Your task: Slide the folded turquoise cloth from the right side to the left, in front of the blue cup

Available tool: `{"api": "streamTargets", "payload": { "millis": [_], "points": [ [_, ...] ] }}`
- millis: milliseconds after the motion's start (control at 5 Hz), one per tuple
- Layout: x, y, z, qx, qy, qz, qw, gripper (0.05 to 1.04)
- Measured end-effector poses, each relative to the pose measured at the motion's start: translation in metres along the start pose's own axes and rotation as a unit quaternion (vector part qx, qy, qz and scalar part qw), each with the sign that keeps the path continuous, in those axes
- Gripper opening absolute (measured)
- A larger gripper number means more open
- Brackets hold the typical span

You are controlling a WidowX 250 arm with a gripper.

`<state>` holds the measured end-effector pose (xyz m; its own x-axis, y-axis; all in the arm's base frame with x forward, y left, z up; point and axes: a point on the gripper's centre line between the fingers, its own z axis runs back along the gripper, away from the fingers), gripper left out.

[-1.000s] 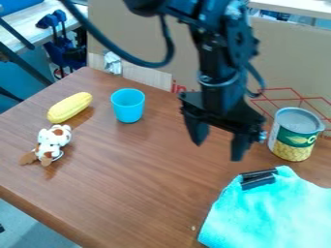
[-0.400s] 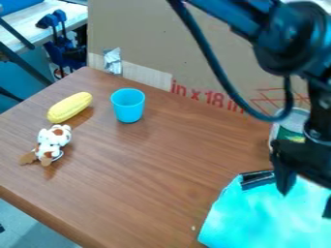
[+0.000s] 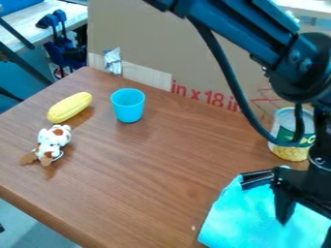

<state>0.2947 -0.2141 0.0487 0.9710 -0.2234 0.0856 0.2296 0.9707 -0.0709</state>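
One turquoise cloth (image 3: 236, 224), view's 5 o'clock: judged light, soft, not fragile; best pinch point, its 9 o'clock edge. Gripper (image 3: 306, 224) spread wide, nothing seen between fingertips, hangs over it. Brown-and-white plush toy (image 3: 46, 138), 9 o'clock; corn can (image 3: 291, 154), 3 o'clock; blue tumbler (image 3: 128, 109), 10 o'clock.

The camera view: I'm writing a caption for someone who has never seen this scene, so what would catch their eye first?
Probably the bright turquoise cloth at the lower right, with the black arm coming in from the top right and its gripper over the cloth. Next, the blue cup stands out on the brown table, left of the middle. The yellow corn lies farther left.
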Motion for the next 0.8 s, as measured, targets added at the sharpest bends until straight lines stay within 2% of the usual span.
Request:
{"api": "streamTargets", "payload": {
  "millis": [200,400,600,800],
  "points": [
    [0.003,0.010,-0.012,0.000,0.023,0.007,0.9997,1.001],
    [0.016,0.017,-0.016,-0.004,0.021,0.005,0.9998,1.001],
    [0.017,0.016,-0.033,0.014,0.033,0.002,0.9994,1.001],
    [0.009,0.027,-0.034,-0.009,0.032,0.002,0.9995,1.001]
  ]
}}
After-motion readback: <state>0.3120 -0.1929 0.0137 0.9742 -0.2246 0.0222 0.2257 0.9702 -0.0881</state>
